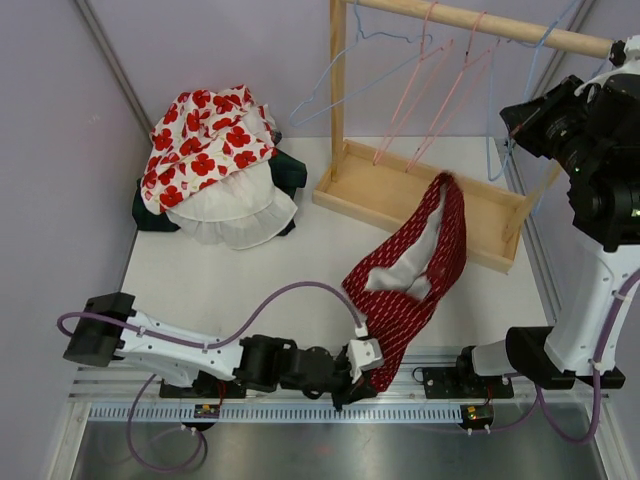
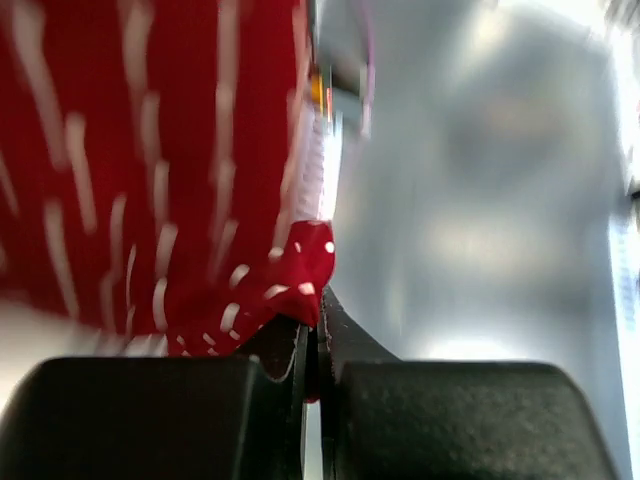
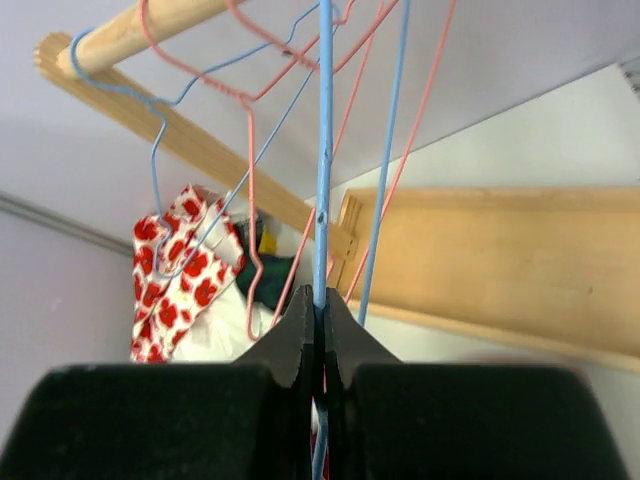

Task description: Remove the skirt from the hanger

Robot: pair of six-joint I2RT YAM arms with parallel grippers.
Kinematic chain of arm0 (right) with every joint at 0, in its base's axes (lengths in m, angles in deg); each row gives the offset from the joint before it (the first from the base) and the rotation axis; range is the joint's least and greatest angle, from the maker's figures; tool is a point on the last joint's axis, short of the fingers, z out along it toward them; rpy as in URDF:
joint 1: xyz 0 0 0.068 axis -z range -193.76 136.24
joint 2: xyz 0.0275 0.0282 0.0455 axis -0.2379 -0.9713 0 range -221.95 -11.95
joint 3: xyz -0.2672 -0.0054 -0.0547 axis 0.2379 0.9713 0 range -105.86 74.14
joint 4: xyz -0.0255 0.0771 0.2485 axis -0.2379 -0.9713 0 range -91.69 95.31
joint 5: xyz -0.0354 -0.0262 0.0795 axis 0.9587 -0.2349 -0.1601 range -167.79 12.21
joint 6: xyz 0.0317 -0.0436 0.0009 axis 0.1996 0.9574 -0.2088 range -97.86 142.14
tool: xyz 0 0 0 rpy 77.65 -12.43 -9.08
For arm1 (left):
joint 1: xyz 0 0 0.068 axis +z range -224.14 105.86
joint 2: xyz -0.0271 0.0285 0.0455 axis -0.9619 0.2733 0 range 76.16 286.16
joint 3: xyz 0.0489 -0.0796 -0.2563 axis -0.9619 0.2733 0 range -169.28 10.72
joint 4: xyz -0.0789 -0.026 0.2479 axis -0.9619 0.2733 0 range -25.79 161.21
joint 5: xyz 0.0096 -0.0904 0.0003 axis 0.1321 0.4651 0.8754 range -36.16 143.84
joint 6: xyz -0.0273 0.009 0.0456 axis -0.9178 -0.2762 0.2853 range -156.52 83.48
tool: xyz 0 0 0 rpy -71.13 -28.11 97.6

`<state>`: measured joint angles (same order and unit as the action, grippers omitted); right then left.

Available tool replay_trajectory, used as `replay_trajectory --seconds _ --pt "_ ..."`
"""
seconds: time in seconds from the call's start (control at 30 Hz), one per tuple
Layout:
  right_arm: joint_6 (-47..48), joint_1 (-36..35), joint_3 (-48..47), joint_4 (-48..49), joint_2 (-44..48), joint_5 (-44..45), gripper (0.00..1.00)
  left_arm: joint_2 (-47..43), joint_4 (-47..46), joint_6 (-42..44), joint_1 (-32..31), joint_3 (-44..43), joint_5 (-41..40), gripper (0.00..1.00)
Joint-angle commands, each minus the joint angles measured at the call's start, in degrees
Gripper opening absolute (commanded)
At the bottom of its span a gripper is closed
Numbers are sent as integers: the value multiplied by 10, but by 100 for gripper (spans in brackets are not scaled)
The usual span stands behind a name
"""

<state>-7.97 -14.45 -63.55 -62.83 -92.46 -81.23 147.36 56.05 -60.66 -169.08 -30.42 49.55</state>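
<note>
Skirt [image 1: 400, 310]: trailing loose on a diagonal, its low end pinched shut in the left gripper [image 2: 315, 325] at the near table edge. Its high end lies far-right, by the wooden rack [image 1: 390, 200]. The blue hanger wire [image 3: 323, 200] is clamped by the right gripper [image 3: 318, 310]. Left arm judged nearer.

Tabletop [image 1: 250, 270], centre and near left: open, passable. Far left corner: clothes pile [image 1: 215, 160] blocks. Far right: wooden rack [image 1: 400, 195]; wire hangers [image 1: 413, 100] crowd the space under its rail. Centre right: skirt [image 1: 410, 280] stretches from the rack base to the near edge, barring crossing. Right end effector [image 3: 318, 305]: blue hanger [image 3: 323, 180] wire pinched, pink wires close either side.
</note>
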Motion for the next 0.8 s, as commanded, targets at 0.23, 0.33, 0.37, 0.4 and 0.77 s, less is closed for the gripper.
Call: replay_trajectory --seconds 0.23,0.33,0.37,0.4,0.77 --pt "38 2 13 150 -76 107 0 -136 104 -79 -60 11 -178 0" --pt "41 2 3 150 -99 119 0 -150 151 -67 -61 -12 -209 0" --pt "40 2 18 151 -100 121 0 -154 185 -62 -61 -21 -225 0" --pt "39 2 33 159 -91 121 0 -157 204 -59 -60 -30 -243 0" --pt "31 2 248 208 16 110 0 -138 397 82 142 -232 -302 0"
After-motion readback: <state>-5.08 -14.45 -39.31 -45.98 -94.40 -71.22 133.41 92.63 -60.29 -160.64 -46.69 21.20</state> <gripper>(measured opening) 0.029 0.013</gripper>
